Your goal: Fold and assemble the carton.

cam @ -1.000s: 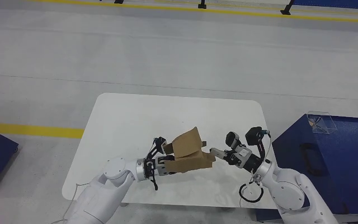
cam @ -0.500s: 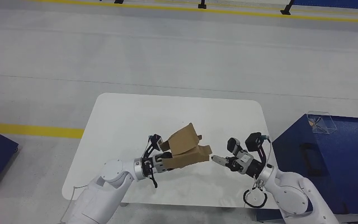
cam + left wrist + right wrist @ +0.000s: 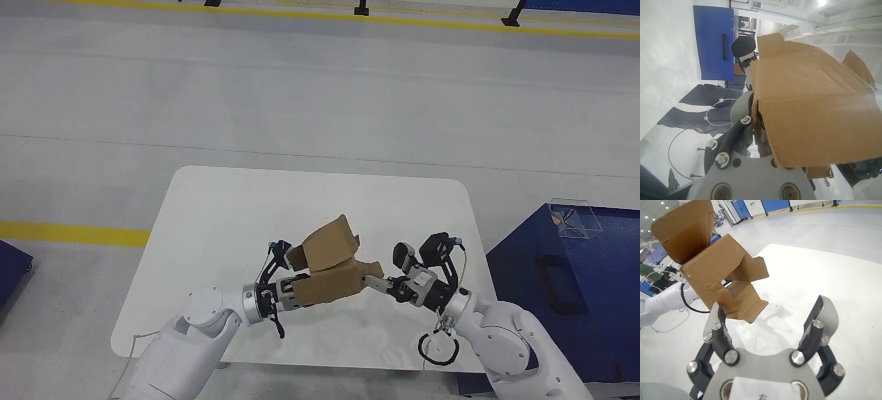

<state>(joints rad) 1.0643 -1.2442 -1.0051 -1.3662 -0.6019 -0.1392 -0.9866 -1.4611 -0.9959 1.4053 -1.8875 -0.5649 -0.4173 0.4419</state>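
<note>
A: While the left jaws hold the carton clamped by its near end, aloft over the worktop, what has shifted?

B: The right jaws. Half a second ago they had drawn back from the carton's open end, and now they are in close again, spread wide. In the right wrist view one pad sits just beside the edge of the lower flap; whether it touches, I cannot tell. The carton itself sits a touch higher in the top view than a second ago.

A: What does that mean for the fold?

B: I read it as a fresh approach, with the first line on the flap given up and a new one being taken. The end flaps hang open, the tall flap stands above them, and nothing is tucked, so the assembly looks early.

A: Edges and room?

B: The carton hangs over about the middle of the worktop, so there is margin on the robot's side, and white surface stretches away to the far edge. The blue cabinet stands off the worktop on the right arm's side — close to that arm, well apart from the carton. The flap corners look thin and would likely buckle if pushed off-line.
</note>
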